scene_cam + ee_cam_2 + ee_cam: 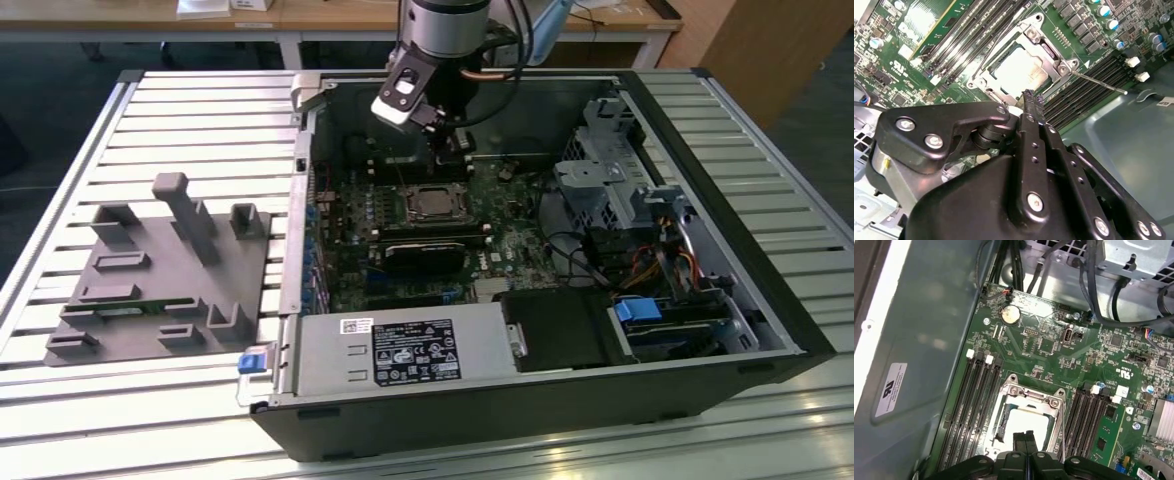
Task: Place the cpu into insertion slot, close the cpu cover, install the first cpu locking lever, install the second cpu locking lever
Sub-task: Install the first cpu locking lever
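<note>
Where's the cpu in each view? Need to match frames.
Exterior view: cpu in the middle of the motherboard, close to the gripper.
Second wrist view: cpu just beyond the gripper's tip.
First wrist view: cpu at the gripper's tip, between memory slot banks.
Shared landmark: the silver cpu cover framing it.

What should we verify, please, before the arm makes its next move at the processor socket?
1. cpu lying in the insertion slot: ok.
2. cpu cover down over the cpu: ok, it looks flat in both wrist views.
3. locking lever latched: not ok, it sticks out free beside the socket.
4. The other lever latched: cannot tell.
5. pincer shut and empty: ok.
</note>
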Action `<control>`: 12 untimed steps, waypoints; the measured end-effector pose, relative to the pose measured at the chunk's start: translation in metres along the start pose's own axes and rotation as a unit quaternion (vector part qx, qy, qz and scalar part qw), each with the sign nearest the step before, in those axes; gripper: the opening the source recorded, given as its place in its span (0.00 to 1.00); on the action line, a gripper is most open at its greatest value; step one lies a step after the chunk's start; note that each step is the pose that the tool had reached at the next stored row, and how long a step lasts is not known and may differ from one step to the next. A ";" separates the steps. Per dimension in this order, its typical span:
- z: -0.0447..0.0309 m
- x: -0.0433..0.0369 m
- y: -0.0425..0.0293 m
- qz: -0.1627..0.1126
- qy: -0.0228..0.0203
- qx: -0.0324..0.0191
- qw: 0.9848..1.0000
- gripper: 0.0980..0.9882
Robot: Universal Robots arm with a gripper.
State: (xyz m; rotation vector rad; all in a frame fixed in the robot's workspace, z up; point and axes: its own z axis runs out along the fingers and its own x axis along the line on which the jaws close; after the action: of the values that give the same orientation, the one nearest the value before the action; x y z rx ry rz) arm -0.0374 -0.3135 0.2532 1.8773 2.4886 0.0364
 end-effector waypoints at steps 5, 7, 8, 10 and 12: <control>0.0000 0.0000 0.0000 -0.016 0.001 0.000 1.000 0.02; 0.0000 0.0000 0.0000 -0.021 0.001 0.000 1.000 0.02; 0.0000 0.0000 0.0000 -0.023 0.001 0.000 1.000 0.02; 0.0000 0.0000 0.0000 -0.027 0.001 0.000 1.000 0.02; 0.0000 0.0000 0.0000 -0.031 0.001 0.000 1.000 0.02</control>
State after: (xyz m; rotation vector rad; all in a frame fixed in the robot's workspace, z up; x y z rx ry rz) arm -0.0374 -0.3135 0.2532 1.8001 2.5457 0.0379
